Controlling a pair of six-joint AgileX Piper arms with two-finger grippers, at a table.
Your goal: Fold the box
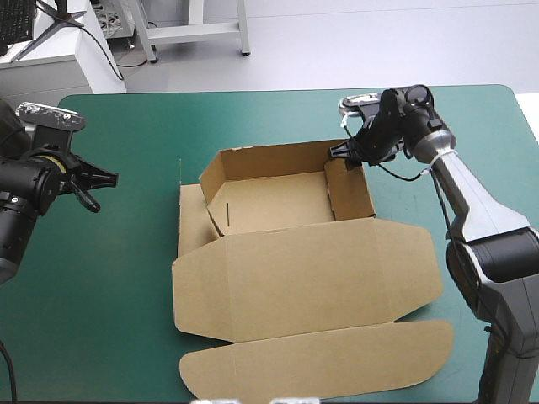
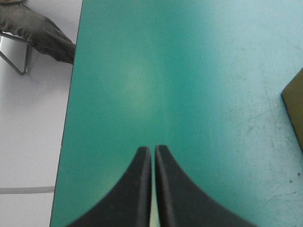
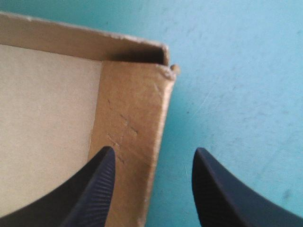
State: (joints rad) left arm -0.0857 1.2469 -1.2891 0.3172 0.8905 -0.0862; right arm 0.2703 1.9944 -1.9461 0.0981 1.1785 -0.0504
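box tray (image 1: 278, 202), R tool (image 3: 154, 150) astride wall (image 3: 137, 113) (wrist cam)

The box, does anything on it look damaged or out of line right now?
Yes, slightly. In the right wrist view the box has a frayed, dented far right corner, and the two walls there leave a small gap instead of meeting flush. The right gripper stands open astride that side wall.
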